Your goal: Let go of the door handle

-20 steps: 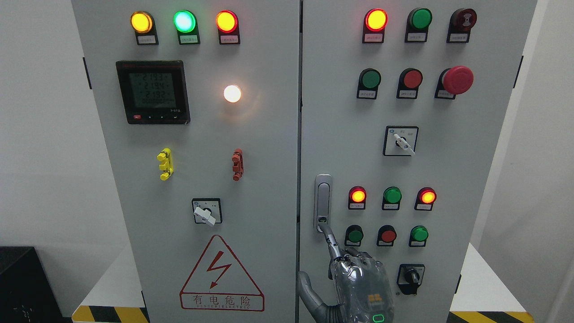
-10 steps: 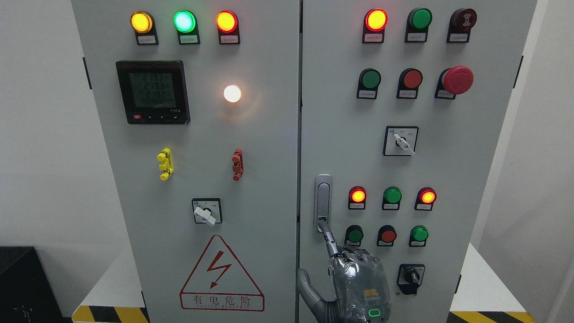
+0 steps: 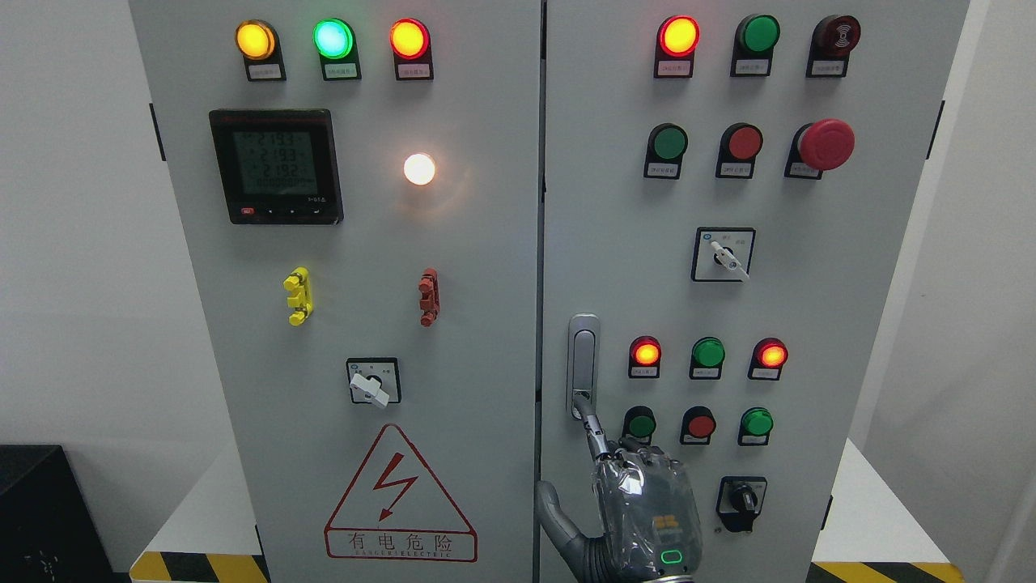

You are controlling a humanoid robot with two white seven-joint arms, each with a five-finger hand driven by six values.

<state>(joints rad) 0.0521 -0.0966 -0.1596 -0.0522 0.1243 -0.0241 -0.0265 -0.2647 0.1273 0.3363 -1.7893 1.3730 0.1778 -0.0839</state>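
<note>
Right hand (image 3: 647, 510) comes up from the bottom edge, in front of the right door (image 3: 842, 340) of a big grey electrical cabinet. Most of its fingers are curled in, and it holds nothing. One finger (image 3: 595, 433) sticks out straight, and its tip touches the bottom end of the door handle (image 3: 583, 356). The thumb (image 3: 554, 514) points out to the side, over the gap between the two doors. The silver handle stands upright near the left edge of the right door, about halfway down. Just beside the hand are a green button (image 3: 641, 424) and a red button (image 3: 700, 424), and a black turn switch (image 3: 740, 500) sits lower to the right. The left door has a red lightning warning sign (image 3: 398, 494).
</note>
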